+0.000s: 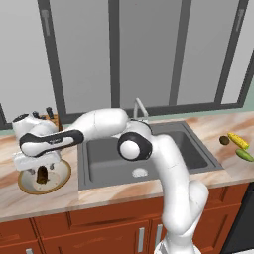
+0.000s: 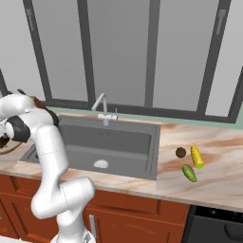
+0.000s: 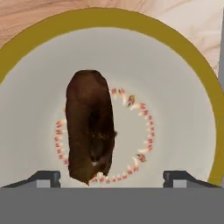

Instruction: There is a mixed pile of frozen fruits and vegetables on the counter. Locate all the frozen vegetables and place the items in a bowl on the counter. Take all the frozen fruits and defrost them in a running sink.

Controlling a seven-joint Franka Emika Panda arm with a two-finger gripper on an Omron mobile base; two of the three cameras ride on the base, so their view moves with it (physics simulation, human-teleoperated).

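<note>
Fingers spread wide on the gripper (image 3: 112, 177), one dark tip at each lower corner of the hand view, and nothing pinched between them. Straight beyond sits the dark brown lump (image 3: 90, 131), a stubby, rough-skinned piece lying in the bowl (image 3: 175, 65) across its ring of reddish specks. From the left base view the hand hangs just above that bowl (image 1: 62, 179) at the far left of the counter (image 1: 114, 193), with the lump (image 1: 42, 173) inside it.

The release looks done, so the job now, I'd say, is a straight lift clear: no sideways drag, or a fingertip could clip the lump or the shallow tan-gold rim.

Further out, the dark grey sink (image 1: 104, 163), a deep rectangle with a round silver drain, and a curved faucet (image 1: 140, 109) behind. Beyond it on the right, on the marbled stone, the rest of the pile: the knobbly yellow corn cob (image 2: 197, 156), a small brown ball (image 2: 181, 152) just beside it, and a smooth green piece (image 2: 189, 173) nearer the front edge.
</note>
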